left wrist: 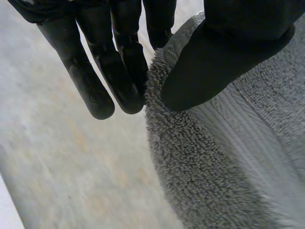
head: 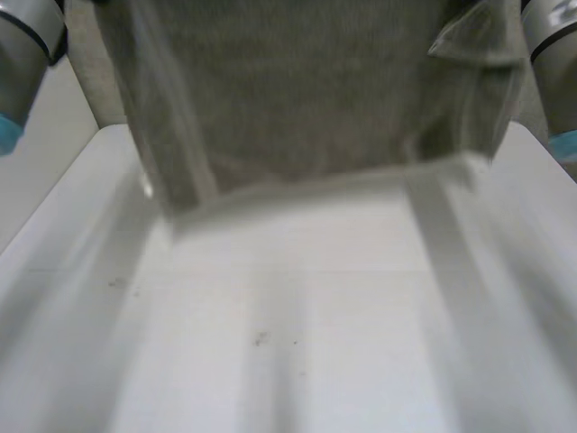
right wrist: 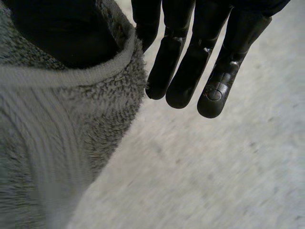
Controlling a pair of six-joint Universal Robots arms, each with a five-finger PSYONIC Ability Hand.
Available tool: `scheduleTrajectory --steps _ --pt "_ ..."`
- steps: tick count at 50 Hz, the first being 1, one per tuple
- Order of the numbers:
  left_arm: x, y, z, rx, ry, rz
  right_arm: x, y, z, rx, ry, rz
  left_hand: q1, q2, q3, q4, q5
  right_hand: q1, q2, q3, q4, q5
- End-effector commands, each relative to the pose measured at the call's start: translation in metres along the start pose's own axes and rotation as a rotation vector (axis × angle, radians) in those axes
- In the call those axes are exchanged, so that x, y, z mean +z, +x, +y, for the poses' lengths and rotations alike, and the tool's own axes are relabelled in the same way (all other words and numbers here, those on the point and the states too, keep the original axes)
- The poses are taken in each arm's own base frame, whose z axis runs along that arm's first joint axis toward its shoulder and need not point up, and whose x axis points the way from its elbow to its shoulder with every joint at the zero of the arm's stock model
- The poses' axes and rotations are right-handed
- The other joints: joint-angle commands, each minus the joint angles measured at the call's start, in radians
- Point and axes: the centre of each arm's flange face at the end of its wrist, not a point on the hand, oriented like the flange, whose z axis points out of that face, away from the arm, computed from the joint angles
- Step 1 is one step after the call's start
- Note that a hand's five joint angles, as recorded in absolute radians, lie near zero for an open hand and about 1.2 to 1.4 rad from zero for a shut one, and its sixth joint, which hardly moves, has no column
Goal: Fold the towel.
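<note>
Left hand [left wrist: 224, 52]: the fingers [left wrist: 93, 90] were kept nearly straight, and the thumb was pressed down onto the rim of the grey towel [left wrist: 214, 157]. The rim was thus pinched between thumb and fingers at what appeared to be a corner. Right hand [right wrist: 190, 71]: the same grip was shown, with the fingers extended, the thumb laid over the stitched hem, and the pile gathered between them. Beyond each hand, the ribbed band and fleecy pile of the cloth were seen falling away from the grip, with a pale surface blurred behind.

In the head view, the towel was seen raised clear of the desk [head: 297, 316] and spread across the upper half of the frame. Its lower edge hung free just above the middle, and one small flap was turned over at the upper right. The left arm [head: 22, 45] was placed at the upper left corner of the frame and the right arm [head: 554, 54] at the upper right. A few small dark specks were noted on the desk at lower centre.

The step in hand was judged to be the lift and spread that precede the first fold. The next move would call for the cloth to be lowered evenly, both pinches being kept, so that the free edge is laid flat and the held edge can be carried over it.
</note>
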Motion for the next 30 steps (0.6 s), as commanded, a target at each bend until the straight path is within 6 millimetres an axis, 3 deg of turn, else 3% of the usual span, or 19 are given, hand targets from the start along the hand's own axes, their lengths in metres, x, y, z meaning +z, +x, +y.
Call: scheduleTrajectory --steps 1,2,3,4,5,6,7,8,9,10,12,13,14,15,17,23,27,30 --pt "-0.027 -0.003 0.023 -0.096 -0.142 -0.028 -0.034 -0.020 0.009 0.061 -0.141 -0.217 0.229 0.179 0.179 0.179 0.195 0.005 0.182 0.181 0.179 0.187" --pt "-0.027 -0.003 0.023 -0.096 -0.143 -0.028 -0.035 -0.020 0.010 0.061 -0.141 -0.218 0.229 0.179 0.179 0.179 0.195 0.005 0.182 0.181 0.179 0.187" --pt "-0.038 0.001 0.037 -0.102 -0.205 -0.018 -0.053 -0.035 0.021 0.092 -0.240 -0.330 0.229 0.179 0.179 0.179 0.195 0.005 0.182 0.181 0.179 0.187" --pt "-0.038 0.001 0.037 -0.102 -0.206 -0.017 -0.068 -0.045 0.028 0.118 -0.316 -0.410 0.229 0.179 0.179 0.179 0.195 0.005 0.182 0.181 0.179 0.187" --pt "-0.051 0.005 0.050 -0.108 -0.268 -0.005 -0.068 -0.046 0.029 0.119 -0.317 -0.411 0.229 0.179 0.179 0.179 0.195 0.005 0.182 0.181 0.179 0.187" --pt "-0.065 0.010 0.066 -0.113 -0.334 0.006 -0.081 -0.054 0.034 0.144 -0.379 -0.472 0.229 0.179 0.179 0.179 0.195 0.005 0.182 0.181 0.179 0.187" --pt "-0.065 0.010 0.066 -0.113 -0.335 0.007 -0.096 -0.063 0.044 0.168 -0.459 -0.532 0.229 0.179 0.179 0.179 0.195 0.005 0.182 0.181 0.179 0.187" --pt "-0.079 0.015 0.082 -0.122 -0.402 0.016 -0.096 -0.063 0.044 0.168 -0.460 -0.533 0.229 0.179 0.179 0.179 0.195 0.005 0.182 0.181 0.179 0.187" --pt "-0.095 0.019 0.098 -0.129 -0.471 0.028 -0.110 -0.071 0.053 0.181 -0.526 -0.581 0.229 0.179 0.179 0.179 0.195 0.005 0.182 0.181 0.179 0.187" --pt "-0.095 0.020 0.098 -0.129 -0.472 0.028 -0.110 -0.071 0.054 0.181 -0.527 -0.582 0.229 0.179 0.179 0.179 0.195 0.005 0.182 0.181 0.179 0.187" --pt "-0.124 0.030 0.125 -0.148 -0.593 0.057 -0.137 -0.087 0.074 0.198 -0.640 -0.659 0.229 0.179 0.179 0.179 0.195 0.005 0.182 0.181 0.179 0.187" --pt "-0.124 0.030 0.125 -0.148 -0.594 0.057 -0.137 -0.087 0.074 0.198 -0.640 -0.659 0.229 0.179 0.179 0.179 0.195 0.005 0.182 0.181 0.179 0.187" --pt "-0.136 0.034 0.137 -0.155 -0.645 0.071 -0.149 -0.095 0.085 0.204 -0.688 -0.687 0.229 0.179 0.179 0.179 0.195 0.005 0.182 0.181 0.179 0.187" --pt "-0.137 0.034 0.137 -0.155 -0.645 0.071 -0.161 -0.104 0.096 0.220 -0.728 -0.711 0.229 0.179 0.179 0.179 0.195 0.005 0.182 0.181 0.179 0.187" --pt "-0.154 0.041 0.155 -0.164 -0.709 0.090 -0.171 -0.112 0.106 0.241 -0.764 -0.726 0.229 0.179 0.179 0.179 0.195 0.005 0.182 0.181 0.179 0.187" --pt "-0.167 0.038 0.170 -0.110 -0.744 0.098 -0.194 -0.132 0.133 0.311 -0.836 -0.715 0.229 0.179 0.179 0.179 0.195 0.005 0.182 0.181 0.179 0.187" --pt "-0.167 0.029 0.169 -0.097 -0.742 0.075 -0.199 -0.130 0.142 0.381 -0.874 -0.663 0.229 0.179 0.179 0.179 0.195 0.005 0.182 0.181 0.179 0.187" --pt "-0.163 0.017 0.162 -0.089 -0.721 0.041 -0.200 -0.121 0.152 0.452 -0.904 -0.578 0.229 0.179 0.179 0.179 0.195 -0.164 0.013 0.012 0.010 0.017"
